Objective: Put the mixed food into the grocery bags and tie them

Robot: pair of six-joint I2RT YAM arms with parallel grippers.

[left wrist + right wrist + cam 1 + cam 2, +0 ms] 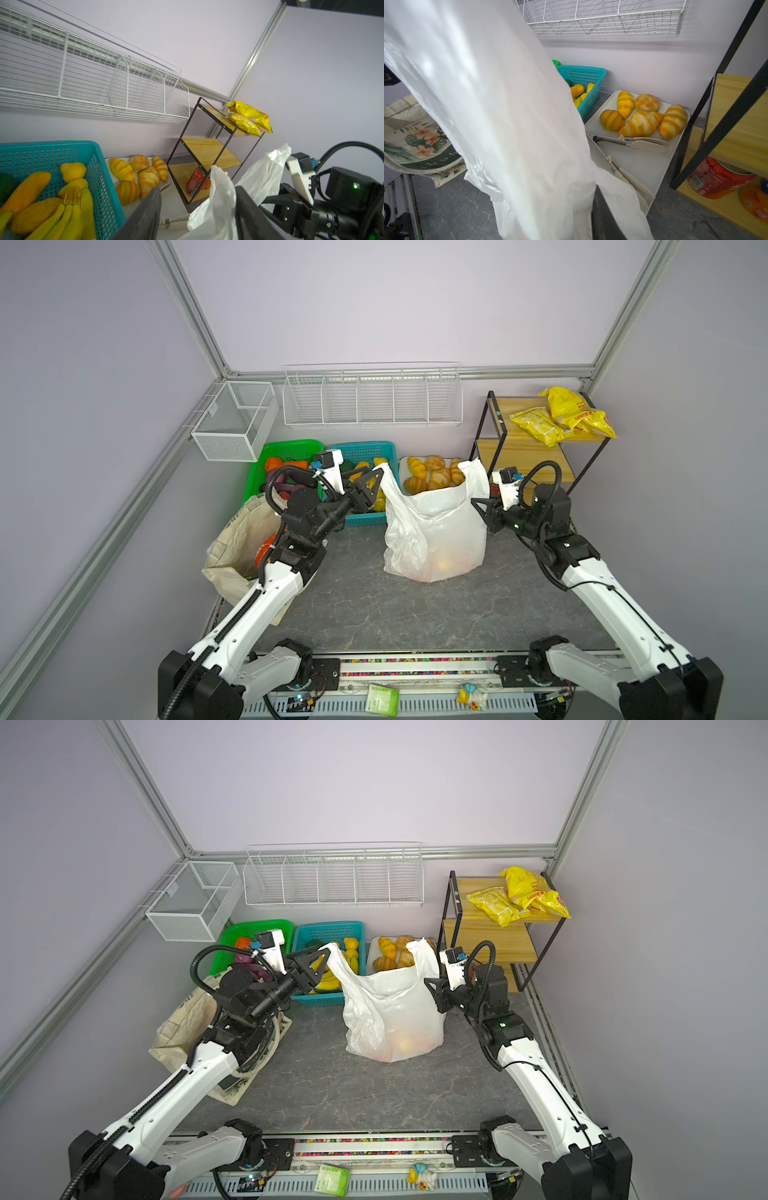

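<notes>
Evidently, the white plastic carrier bag [436, 531] stood upright mid-table, with orange fruit [444, 564] showing faintly through its base. The left gripper [379, 484] had its jaws spread, with one bag handle [220, 187] between them. The right gripper [480, 512] held the bag's opposite handle between its jaws. The canvas tote [237, 539] lay slumped under the left arm.

Lilac walls [374, 302], grey marbled tabletop [415, 614], wooden shelf [519, 448].
</notes>
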